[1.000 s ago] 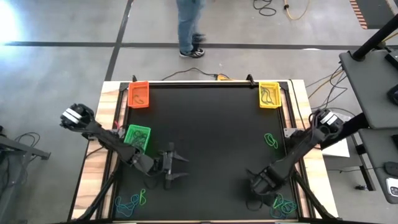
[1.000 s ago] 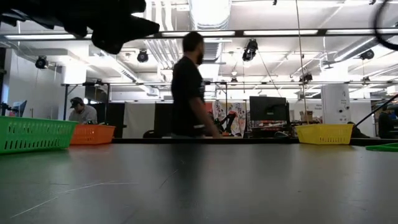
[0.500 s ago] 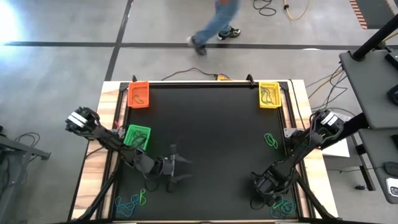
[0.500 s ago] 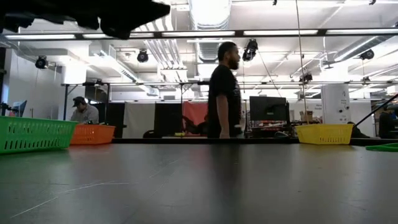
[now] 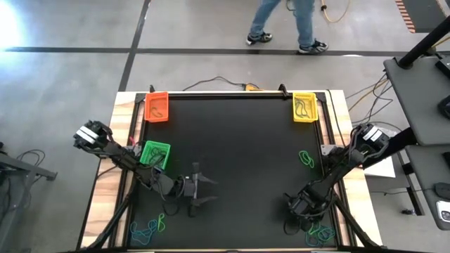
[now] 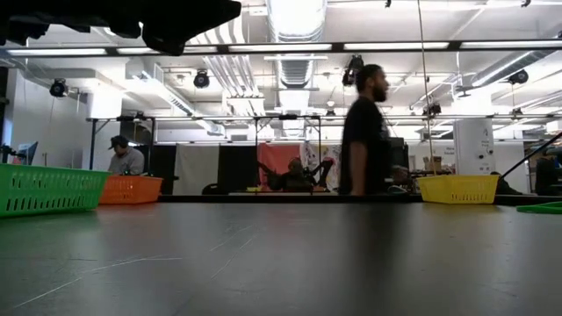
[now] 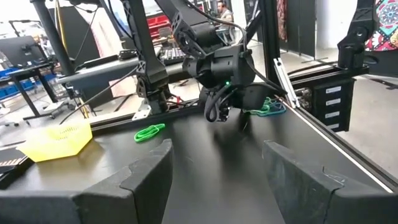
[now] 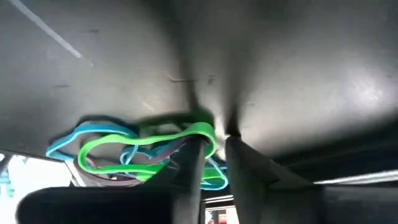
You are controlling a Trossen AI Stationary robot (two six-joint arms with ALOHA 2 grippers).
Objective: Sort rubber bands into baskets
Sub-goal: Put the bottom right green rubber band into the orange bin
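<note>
Seen from above, my right pincer [image 5: 294, 209] is down at the table's [image 5: 239, 140] five o'clock corner, directly beside a tangle of green and teal rubber bands [image 5: 318, 232]. In the right wrist view, my two fingers [image 8: 193, 168] stand nearly closed with only a narrow gap between them, and a bright green band [image 8: 146, 146] from the heap [image 8: 134, 152] lies against one fingertip; whether it is actually pinched I cannot tell.

My left pincer [image 5: 204, 190] hovers near seven o'clock, its fingers [image 7: 146, 177] spread wide with nothing between them. It faces across the table toward my right arm [image 7: 221, 62].

A second pile of bands [image 5: 149, 228] lies at the seven o'clock corner, and a small green cluster [image 5: 306, 158] lies at three o'clock by the right edge.

The orange basket [image 5: 156, 107] sits at eleven o'clock, the yellow basket [image 5: 304, 107] at one o'clock, and the green basket [image 5: 155, 154] at nine o'clock; each holds some bands.

A person [image 5: 285, 24] walks on the floor beyond twelve o'clock.
</note>
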